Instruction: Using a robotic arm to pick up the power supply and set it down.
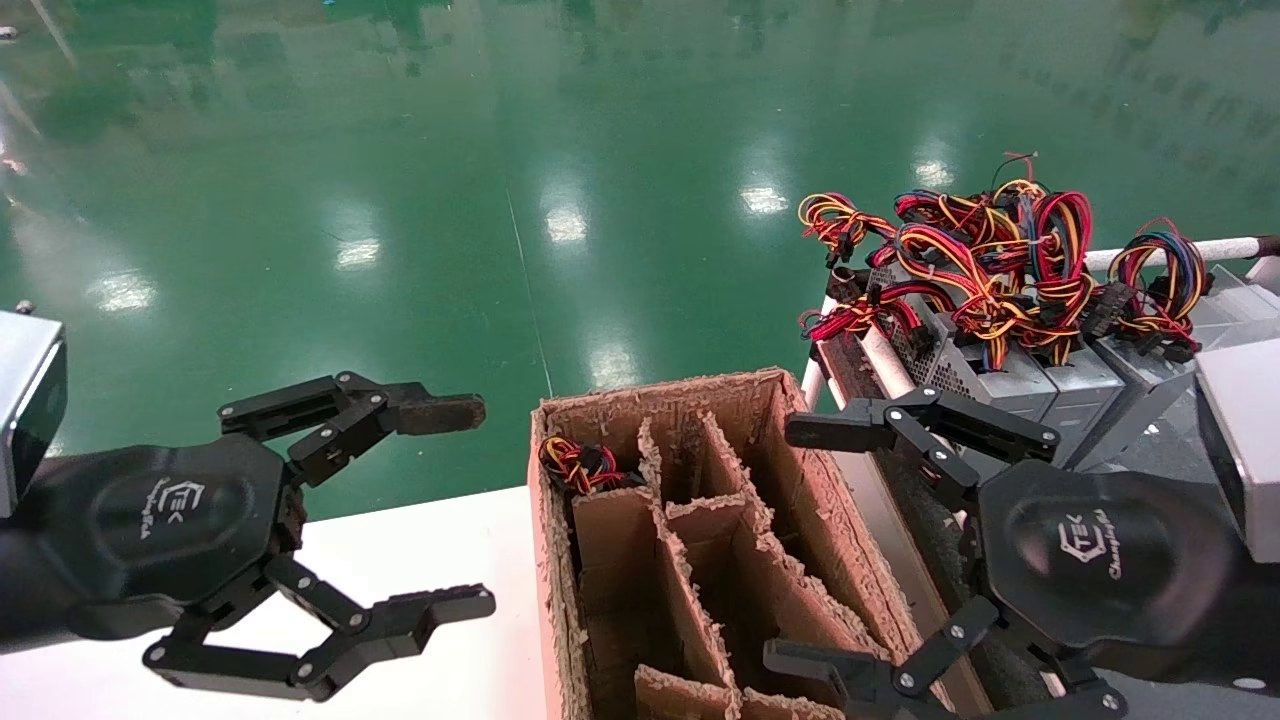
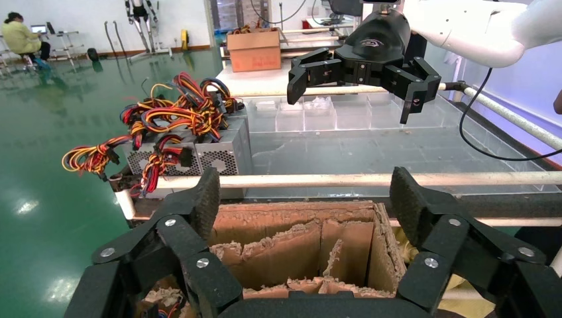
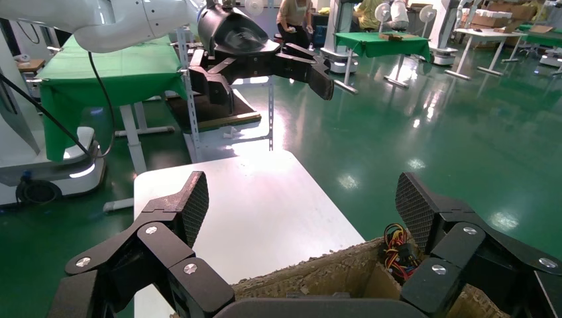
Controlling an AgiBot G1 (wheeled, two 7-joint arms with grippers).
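Left claw [image 1: 455,505]: spread wide, empty, left of carton [image 1: 800,490].
Right claw [image 1: 805,545]: spread wide, empty, over carton's right wall.
Power supplies [image 1: 1010,375]: right of carton.

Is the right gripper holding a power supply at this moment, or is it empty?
Empty. The right gripper is spread wide over the cardboard box with nothing between its fingers; the power supplies sit on the rack beyond.
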